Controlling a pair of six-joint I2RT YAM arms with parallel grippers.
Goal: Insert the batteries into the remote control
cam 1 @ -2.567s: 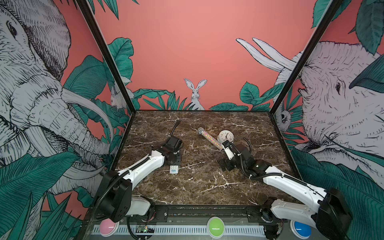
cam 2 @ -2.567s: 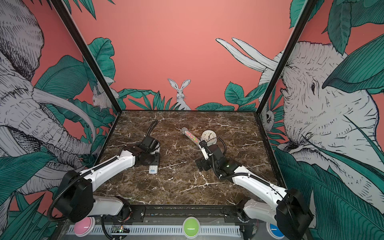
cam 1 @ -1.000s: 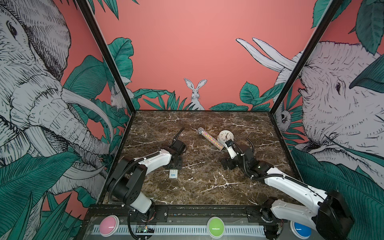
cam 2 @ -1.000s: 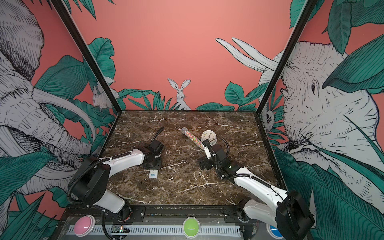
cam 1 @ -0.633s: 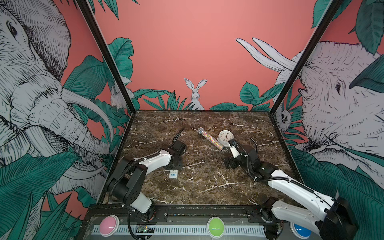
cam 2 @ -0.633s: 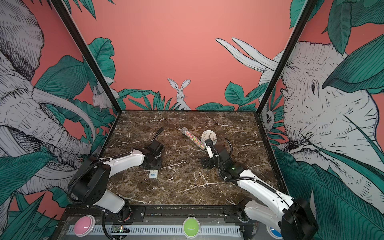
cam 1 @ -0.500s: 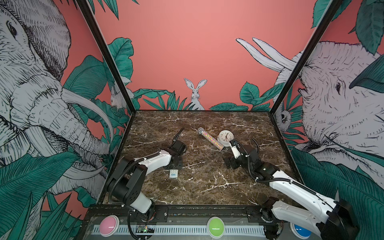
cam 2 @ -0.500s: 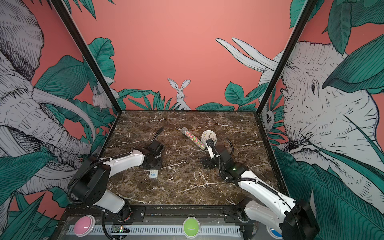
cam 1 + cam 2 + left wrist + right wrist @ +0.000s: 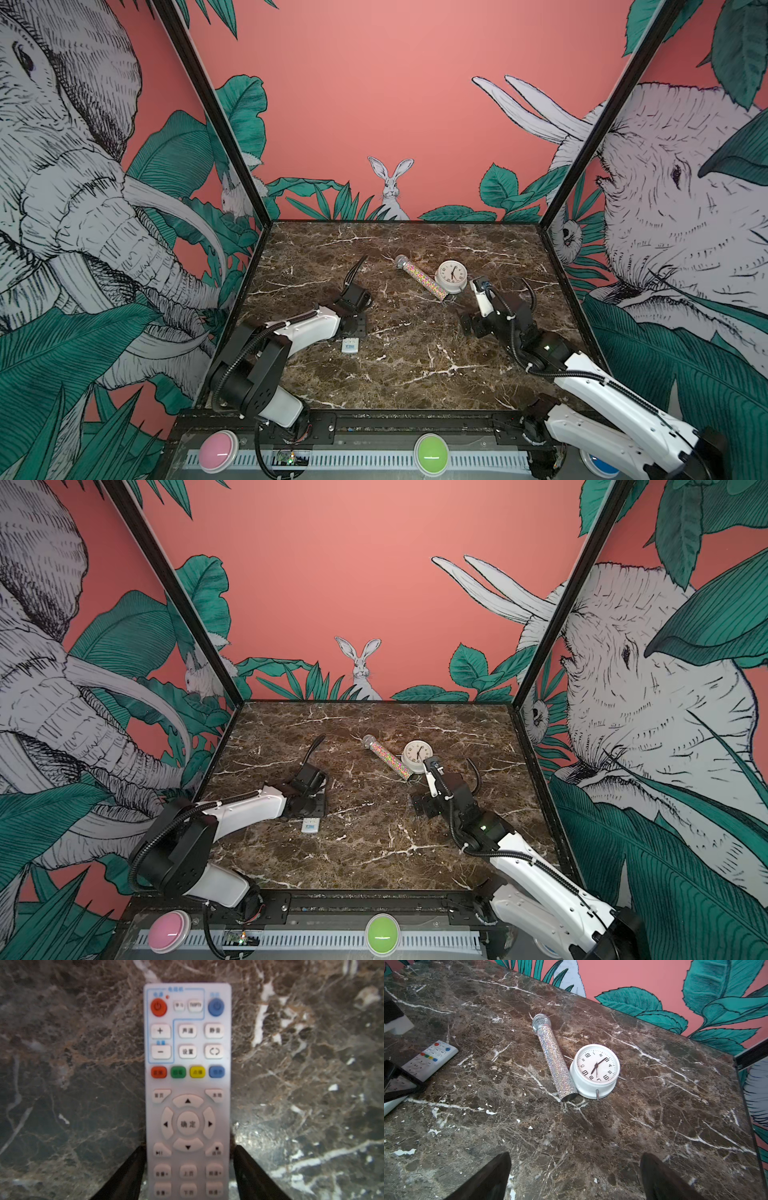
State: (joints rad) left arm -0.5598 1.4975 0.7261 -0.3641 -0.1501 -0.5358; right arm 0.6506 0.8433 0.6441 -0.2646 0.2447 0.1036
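The table is showing polished brown marble with white veins, shining glossy under the light. The remote control is looking like smooth matt white plastic. The tube is glittering with tiny rough stones, and the clock is wearing smooth white plastic.

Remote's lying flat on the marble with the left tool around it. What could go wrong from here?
1. The remote control lies buttons up between the open jaws of the left tool, so its back faces the table. Loading probably needs a flip, during which it could slip.
2. No batteries show in any view. The right tool, open and empty, faces the glittery tube and clock and might knock those instead.
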